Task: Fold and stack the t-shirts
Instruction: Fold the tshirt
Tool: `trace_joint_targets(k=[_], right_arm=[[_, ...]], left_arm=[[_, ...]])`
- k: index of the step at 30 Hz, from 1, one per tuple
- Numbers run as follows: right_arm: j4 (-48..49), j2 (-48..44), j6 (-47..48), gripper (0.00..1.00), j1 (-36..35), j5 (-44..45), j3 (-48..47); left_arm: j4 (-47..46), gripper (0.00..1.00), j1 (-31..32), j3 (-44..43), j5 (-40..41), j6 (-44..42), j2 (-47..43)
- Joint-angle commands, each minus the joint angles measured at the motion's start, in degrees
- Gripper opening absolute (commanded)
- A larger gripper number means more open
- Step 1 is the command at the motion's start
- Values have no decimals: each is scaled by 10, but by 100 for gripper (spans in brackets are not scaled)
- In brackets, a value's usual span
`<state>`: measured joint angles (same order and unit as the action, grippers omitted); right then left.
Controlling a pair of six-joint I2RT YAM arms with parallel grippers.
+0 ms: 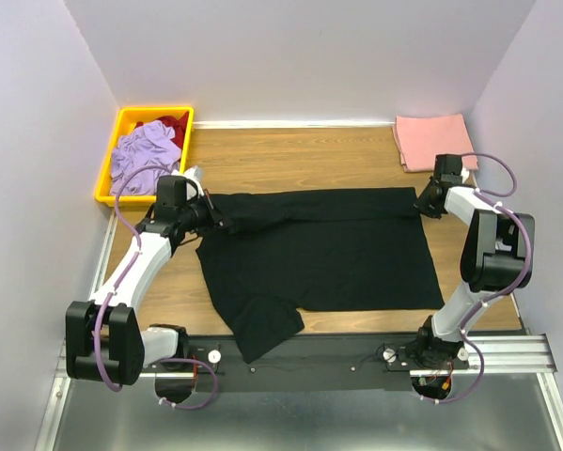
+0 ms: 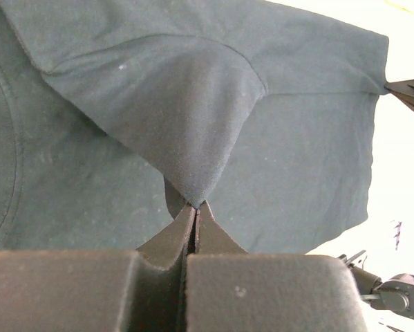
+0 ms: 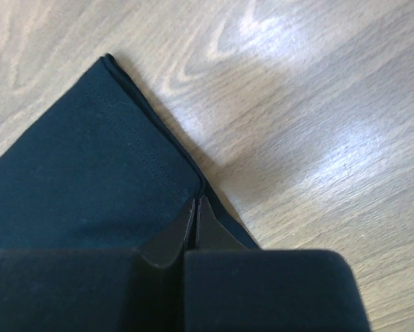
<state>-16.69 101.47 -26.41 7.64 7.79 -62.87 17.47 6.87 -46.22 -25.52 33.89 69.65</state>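
The black t-shirt (image 1: 328,254) lies spread across the wooden table, its far edge partly folded over and one sleeve hanging over the near edge. My left gripper (image 1: 215,218) is shut on a pinch of the shirt near its left shoulder; in the left wrist view the cloth (image 2: 186,131) rises in a peak into the closed gripper (image 2: 196,205). My right gripper (image 1: 422,202) is shut on the shirt's far right hem corner; it also shows in the right wrist view (image 3: 196,200) on the hem (image 3: 110,159). The salmon-pink t-shirt (image 1: 433,139) lies folded at the far right corner.
A yellow bin (image 1: 123,122) at the far left holds lavender (image 1: 142,155) and red (image 1: 173,125) garments. White walls stand close on three sides. A metal rail (image 1: 507,352) runs along the near edge by the arm bases.
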Motion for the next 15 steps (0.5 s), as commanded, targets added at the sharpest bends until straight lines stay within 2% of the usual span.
trace_joint_targets(k=[1,4,7,10,11,13,15], right_arm=[[-19,17,-13,3,5,4,13],[-19,24,-13,12,5,8,12],[-19,18,-5,32,5,11,9],[-22,6,-3,43,4,13,5],[-24,-6,-3,52,4,13,0],[-26,-20,-4,62,2,13,-4],[-28,-38,-4,67,-4,14,-13]], left_arm=[[3,0,2,22,3,-6,-3],[-2,0,2,32,-4,-4,-2],[-2,0,2,37,-4,-11,1],[-4,0,2,32,-15,-11,8],[-5,0,2,30,-20,-10,10],[-8,0,2,16,-23,-9,16],[-8,0,2,-8,-27,-12,26]])
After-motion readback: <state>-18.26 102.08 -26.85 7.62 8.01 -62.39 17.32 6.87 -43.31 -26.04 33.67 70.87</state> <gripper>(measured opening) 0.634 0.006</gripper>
